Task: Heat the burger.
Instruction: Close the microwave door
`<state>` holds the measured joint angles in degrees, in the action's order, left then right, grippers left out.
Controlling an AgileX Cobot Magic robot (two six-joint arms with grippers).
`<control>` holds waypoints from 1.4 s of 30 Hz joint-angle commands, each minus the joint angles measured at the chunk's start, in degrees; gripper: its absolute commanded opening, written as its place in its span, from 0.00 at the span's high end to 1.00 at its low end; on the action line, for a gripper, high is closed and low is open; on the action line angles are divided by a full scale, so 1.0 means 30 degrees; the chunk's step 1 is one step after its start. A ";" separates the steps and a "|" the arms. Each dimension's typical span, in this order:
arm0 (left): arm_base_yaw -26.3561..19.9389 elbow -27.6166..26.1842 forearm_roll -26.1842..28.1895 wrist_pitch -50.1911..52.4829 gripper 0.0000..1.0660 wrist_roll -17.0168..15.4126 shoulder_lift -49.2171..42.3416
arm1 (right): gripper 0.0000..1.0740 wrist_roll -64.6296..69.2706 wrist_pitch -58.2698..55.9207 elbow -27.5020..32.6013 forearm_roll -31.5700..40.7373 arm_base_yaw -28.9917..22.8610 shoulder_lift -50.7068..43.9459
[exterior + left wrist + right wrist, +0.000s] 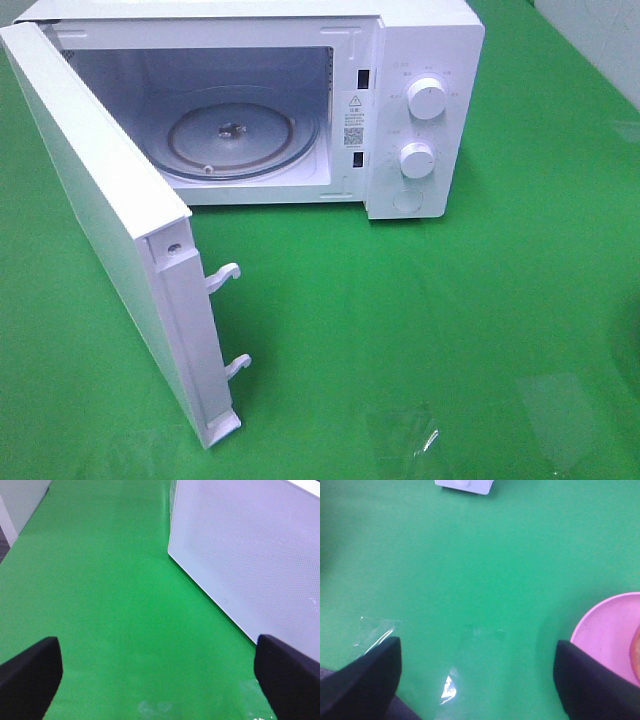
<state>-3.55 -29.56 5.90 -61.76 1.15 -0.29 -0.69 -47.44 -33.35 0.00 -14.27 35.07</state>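
The white microwave (425,40) stands at the back of the green table with its door (90,190) swung wide open to the left. Its glass turntable (240,135) is bare. Neither gripper shows in the high view. In the right wrist view my right gripper (477,680) is open and empty over the cloth. A pink plate (605,635) lies beside one finger, and only a thin orange-brown sliver of the burger (637,652) shows on it at the frame edge. My left gripper (157,680) is open and empty beside the door's outer face (250,555).
Two round knobs (427,98) (417,160) sit on the microwave's right panel. Two latch hooks (225,275) stick out of the door's edge. Clear tape patches (400,435) lie on the green cloth near the front. A white panel (22,500) stands at the left.
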 commanded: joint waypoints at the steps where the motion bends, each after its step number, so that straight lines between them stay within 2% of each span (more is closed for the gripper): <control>1: -0.0019 0.0000 0.0057 0.0248 0.08 -0.0076 -0.0095 | 0.27 0.1050 -0.1394 0.0363 -0.0764 0.0076 -0.2788; 7: -0.0019 0.0000 0.0057 0.0248 0.08 -0.0076 -0.0095 | 0.28 0.2254 -0.2731 0.0458 -0.1604 0.0229 -0.4813; 11: -0.0019 0.0000 0.0057 0.0248 0.08 -0.0076 -0.0095 | 0.29 0.2101 -0.2540 0.1642 -0.1604 0.2063 -0.7525; 23: -0.0019 0.0000 0.0057 0.0248 0.08 -0.0076 -0.0095 | 0.29 0.2082 -0.2521 0.1642 -0.1299 0.4068 -1.2338; 42: -0.0019 0.0000 0.0057 0.0248 0.08 -0.0076 -0.0076 | 0.29 0.1814 -0.2540 0.1719 -0.1070 0.4068 -1.2280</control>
<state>-3.55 -29.56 5.90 -61.76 1.15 -0.29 5.04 -55.52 -28.42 -3.27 -2.29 -0.23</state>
